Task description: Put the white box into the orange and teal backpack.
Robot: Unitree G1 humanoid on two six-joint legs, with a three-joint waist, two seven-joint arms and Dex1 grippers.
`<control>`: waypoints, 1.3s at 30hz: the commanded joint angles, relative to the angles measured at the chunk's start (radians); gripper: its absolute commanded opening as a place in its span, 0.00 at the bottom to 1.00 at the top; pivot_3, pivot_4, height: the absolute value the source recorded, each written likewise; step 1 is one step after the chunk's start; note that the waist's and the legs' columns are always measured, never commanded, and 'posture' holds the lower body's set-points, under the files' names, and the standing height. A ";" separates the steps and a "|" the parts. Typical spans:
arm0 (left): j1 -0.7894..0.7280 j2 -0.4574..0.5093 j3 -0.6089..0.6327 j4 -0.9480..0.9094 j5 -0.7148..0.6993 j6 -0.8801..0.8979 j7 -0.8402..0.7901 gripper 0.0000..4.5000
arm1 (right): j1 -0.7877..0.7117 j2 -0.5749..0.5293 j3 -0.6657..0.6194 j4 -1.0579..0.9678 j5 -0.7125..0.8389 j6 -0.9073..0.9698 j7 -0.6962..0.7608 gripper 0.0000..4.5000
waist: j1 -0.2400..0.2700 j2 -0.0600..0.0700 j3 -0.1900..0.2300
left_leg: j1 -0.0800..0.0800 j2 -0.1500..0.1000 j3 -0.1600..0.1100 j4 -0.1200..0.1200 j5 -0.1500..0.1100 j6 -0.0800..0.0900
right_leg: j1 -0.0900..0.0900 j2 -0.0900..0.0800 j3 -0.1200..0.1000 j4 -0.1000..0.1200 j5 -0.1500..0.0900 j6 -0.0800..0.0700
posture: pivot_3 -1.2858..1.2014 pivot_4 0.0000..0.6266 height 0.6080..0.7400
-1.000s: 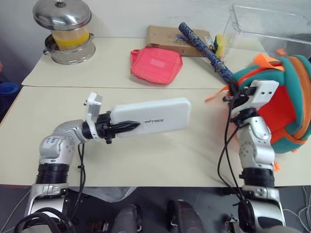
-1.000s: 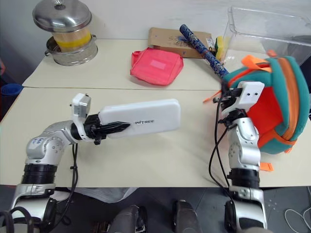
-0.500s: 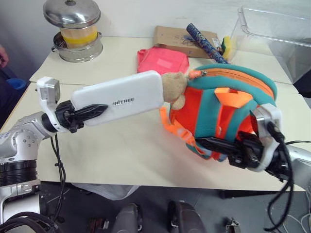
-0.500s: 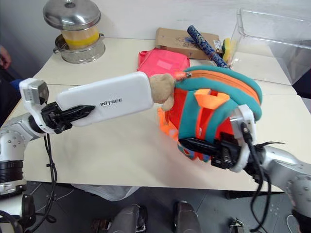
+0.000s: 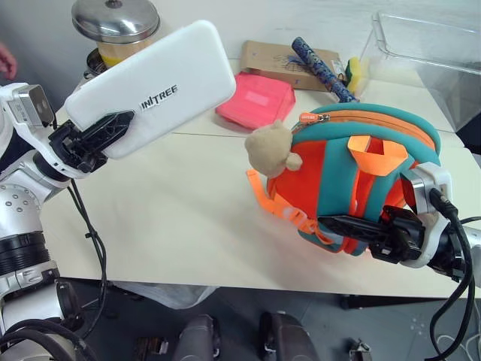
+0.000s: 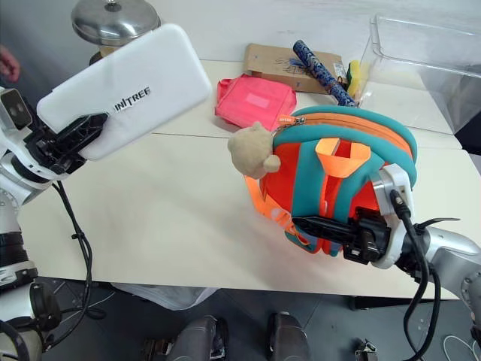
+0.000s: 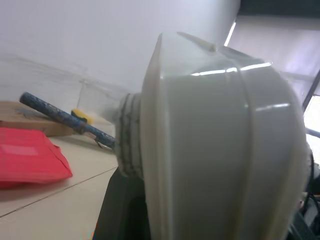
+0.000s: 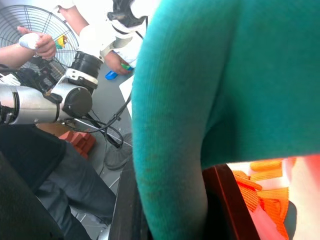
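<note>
The white box (image 5: 150,86), with dark lettering on its face, hangs in the air at the upper left, its far end tilted upward. My left gripper (image 5: 109,131) is shut on its near end; the left wrist view shows the box (image 7: 220,150) close up. The orange and teal backpack (image 5: 353,180) lies on the table at the right, its tan plush head (image 5: 272,148) facing the box. The backpack's zipper runs along its top. My right gripper (image 5: 342,226) is shut on the backpack's lower teal side, and teal fabric (image 8: 200,100) sits between its fingers in the right wrist view.
Behind the backpack lie a pink-red pouch (image 5: 257,99), a brown cardboard box (image 5: 282,56) and a blue patterned tube (image 5: 323,68). A clear plastic bin (image 5: 428,53) stands at the back right, a steel pot (image 5: 116,19) at the back left. A person's hand (image 5: 6,60) shows at the left edge.
My left gripper has lifted the white box up and to the left, tilting it more steeply. My right gripper has pulled the backpack from upright at the far right toward the middle of the table.
</note>
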 commanded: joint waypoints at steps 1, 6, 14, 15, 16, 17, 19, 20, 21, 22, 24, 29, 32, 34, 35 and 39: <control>-0.035 -0.034 -0.070 0.033 0.089 -0.129 -0.037 0.26 | -0.012 0.001 -0.010 -0.010 -0.013 -0.005 0.021 0.01 | 0.000 0.000 0.000 | 0.000 0.000 0.000 0.000 0.000 0.000 | 0.000 0.000 0.000 0.000 0.000 0.000 | 0.52 0.24 1.00; -0.081 -0.127 -0.201 0.045 0.163 -0.209 -0.114 0.26 | -0.053 0.024 0.033 -0.011 -0.025 -0.006 -0.004 0.01 | 0.003 -0.002 0.001 | -0.001 0.000 0.000 0.001 0.000 0.000 | 0.000 0.000 -0.001 0.000 0.000 0.000 | 0.52 0.24 1.00; -0.120 -0.170 -0.255 -0.004 0.149 -0.183 -0.171 0.26 | -0.074 0.048 0.050 -0.009 -0.035 -0.004 -0.040 0.01 | -0.003 -0.002 0.001 | -0.003 0.001 0.000 0.001 0.001 -0.001 | -0.002 0.002 0.000 0.000 0.000 0.000 | 0.52 0.24 1.00; -0.124 -0.168 -0.264 -0.006 0.156 -0.186 -0.176 0.26 | -0.072 0.049 0.050 -0.011 -0.034 -0.003 -0.041 0.01 | -0.002 -0.002 0.001 | -0.003 0.001 0.000 0.001 0.001 -0.002 | -0.002 0.002 0.000 0.001 0.000 0.000 | 0.52 0.24 1.00; -0.133 -0.172 -0.272 -0.001 0.166 -0.197 -0.178 0.26 | -0.070 0.050 0.049 -0.012 -0.031 -0.002 -0.043 0.01 | -0.001 -0.002 0.001 | -0.003 0.001 0.000 0.001 0.001 -0.002 | -0.002 0.002 0.000 0.001 0.000 0.000 | 0.52 0.24 1.00; -0.148 -0.183 -0.276 0.009 0.181 -0.223 -0.175 0.26 | -0.067 0.050 0.049 -0.014 -0.029 -0.001 -0.043 0.01 | -0.001 -0.002 0.001 | -0.003 0.001 0.000 0.002 0.001 -0.002 | -0.002 0.002 0.000 0.001 0.000 0.000 | 0.52 0.24 1.00; -0.189 -0.206 -0.282 0.048 0.212 -0.272 -0.165 0.26 | -0.061 0.049 0.049 -0.018 -0.023 0.003 -0.041 0.01 | 0.007 -0.003 0.001 | -0.003 0.001 0.000 0.002 0.002 -0.001 | -0.002 0.001 0.000 0.001 0.000 0.000 | 0.52 0.24 1.00; -0.218 -0.218 -0.269 0.074 0.208 -0.276 -0.154 0.26 | -0.057 0.045 0.046 -0.020 -0.018 0.007 -0.037 0.01 | 0.012 -0.003 0.001 | -0.003 0.000 0.000 0.003 0.002 -0.001 | -0.002 0.001 -0.001 0.001 0.000 0.000 | 0.52 0.24 1.00; -0.240 -0.224 -0.253 0.095 0.201 -0.273 -0.149 0.26 | -0.053 0.042 0.043 -0.023 -0.013 0.009 -0.034 0.01 | 0.016 -0.003 0.001 | -0.004 0.000 0.000 0.003 0.002 0.000 | -0.002 0.001 -0.001 0.000 0.000 0.001 | 0.52 0.24 1.00; -0.261 -0.222 -0.239 0.122 0.196 -0.270 -0.153 0.26 | -0.049 0.039 0.039 -0.024 -0.008 0.011 -0.032 0.01 | 0.018 -0.003 0.001 | -0.005 0.000 0.000 0.003 0.002 0.000 | -0.002 0.001 -0.001 0.000 0.001 0.001 | 0.52 0.24 1.00; -0.304 -0.205 -0.206 0.194 0.188 -0.269 -0.169 0.26 | -0.041 0.031 0.026 -0.025 0.001 0.016 -0.025 0.01 | 0.021 -0.003 0.001 | -0.005 0.000 -0.001 0.004 0.002 0.000 | -0.003 0.001 -0.001 0.000 0.001 0.001 | 0.52 0.24 1.00; -0.390 -0.192 -0.182 0.372 0.241 -0.350 -0.196 0.26 | -0.019 0.022 0.005 -0.026 0.009 0.023 -0.016 0.01 | 0.016 -0.003 0.001 | -0.006 0.001 0.000 0.004 0.002 0.000 | -0.003 0.003 -0.002 0.000 0.001 0.001 | 0.52 0.24 1.00; -0.410 -0.232 -0.222 0.424 0.291 -0.426 -0.222 0.26 | -0.017 0.031 0.004 -0.025 0.003 0.020 -0.023 0.01 | 0.021 -0.003 0.001 | -0.006 0.000 0.000 0.004 0.002 0.000 | -0.003 0.003 -0.002 0.000 0.001 0.001 | 0.52 0.24 1.00; -0.420 -0.261 -0.242 0.445 0.310 -0.447 -0.248 0.26 | -0.016 0.036 0.003 -0.026 0.001 0.018 -0.029 0.01 | 0.025 -0.003 0.002 | -0.006 0.000 0.000 0.005 0.002 0.001 | -0.003 0.004 -0.002 0.000 0.001 0.002 | 0.52 0.24 1.00; -0.423 -0.276 -0.251 0.449 0.316 -0.454 -0.260 0.26 | -0.013 0.038 0.002 -0.028 0.000 0.016 -0.031 0.01 | 0.026 -0.003 0.002 | -0.007 0.000 -0.001 0.005 0.002 0.001 | -0.003 0.005 -0.003 0.000 0.001 0.002 | 0.52 0.24 1.00; -0.426 -0.299 -0.282 0.459 0.349 -0.479 -0.306 0.26 | -0.007 0.045 -0.003 -0.031 -0.004 0.009 -0.039 0.01 | 0.021 -0.003 0.002 | -0.013 0.000 -0.002 0.011 0.001 0.003 | -0.005 0.005 -0.005 0.002 0.002 0.004 | 0.52 0.24 1.00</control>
